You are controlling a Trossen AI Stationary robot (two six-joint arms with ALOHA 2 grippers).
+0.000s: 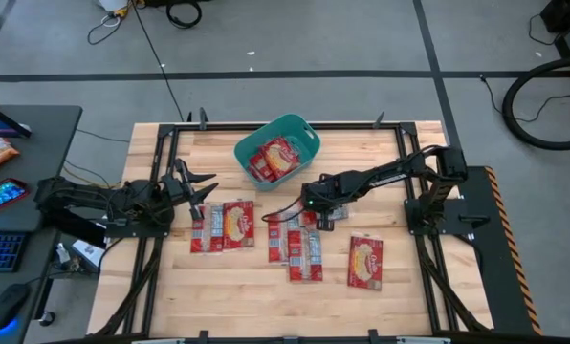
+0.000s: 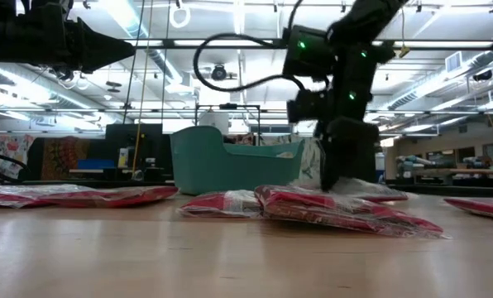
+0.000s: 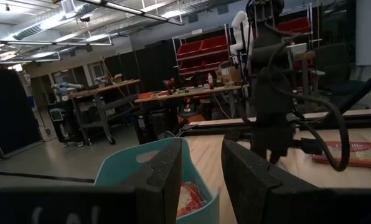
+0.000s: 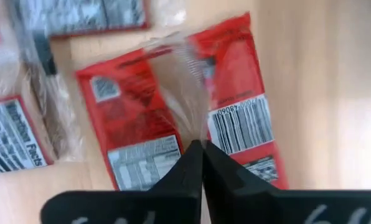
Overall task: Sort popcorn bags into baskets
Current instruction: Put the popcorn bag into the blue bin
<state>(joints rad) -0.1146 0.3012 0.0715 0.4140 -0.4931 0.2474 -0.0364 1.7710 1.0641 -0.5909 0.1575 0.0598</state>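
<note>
My right gripper [image 4: 201, 148] pinches together on a popcorn bag [image 4: 179, 118], more bags [image 1: 302, 250] crowding beside it. The teal basket [image 1: 304, 129] lies beyond; bare table [image 1: 414, 277] opens alongside. My left gripper [image 1: 207, 187], fingers apart, waits well off.

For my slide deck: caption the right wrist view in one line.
Right gripper pinched shut on the clear wrapper of a red popcorn bag lying back-side up on the wooden table.

The left claw [image 3: 201, 180] shows two dark fingers set apart, framing a teal basket [image 3: 120, 171] with a red popcorn bag [image 3: 187, 198] inside. Beyond stands the other arm [image 3: 269, 93], over the wooden bench [image 3: 229, 149].
</note>
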